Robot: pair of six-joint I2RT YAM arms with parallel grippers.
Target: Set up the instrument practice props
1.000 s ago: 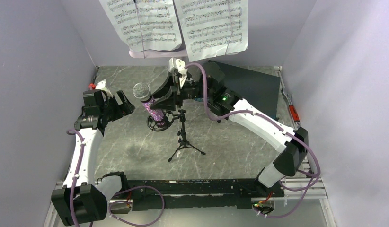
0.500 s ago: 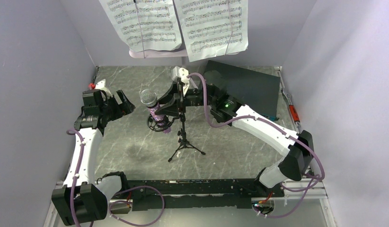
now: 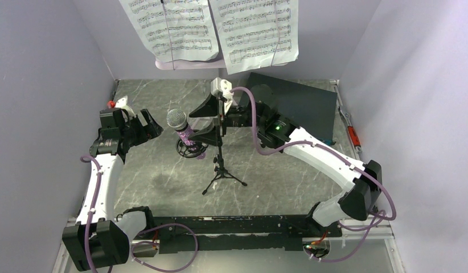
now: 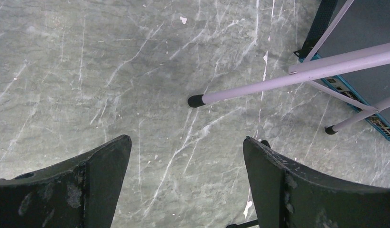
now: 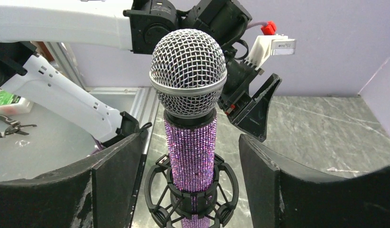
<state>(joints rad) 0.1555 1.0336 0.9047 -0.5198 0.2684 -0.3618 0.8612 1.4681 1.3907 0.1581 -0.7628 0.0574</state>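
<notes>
The glittery purple microphone (image 3: 182, 131) stands with its body in the ring mount (image 3: 191, 149) of the small black tripod stand (image 3: 221, 168); in the right wrist view the microphone (image 5: 190, 137) sits in the ring (image 5: 190, 192). My right gripper (image 3: 205, 120) is open, and its jaws stand apart on either side of the microphone without touching it. My left gripper (image 3: 144, 125) is open and empty, left of the microphone. Two sheet-music pages (image 3: 169, 28) hang on the lilac music stand (image 3: 180, 64) at the back; its legs (image 4: 278, 78) show in the left wrist view.
A flat dark box (image 3: 300, 102) lies at the back right, behind the right arm, and shows in the left wrist view (image 4: 364, 28). Purple walls close in the marble table (image 3: 163, 182) on three sides. A red-handled tool (image 3: 351, 136) lies by the right rail.
My right gripper has opened, let go of the microphone and drawn back a little to the right. The microphone has moved into the ring mount. The left arm has not moved.
</notes>
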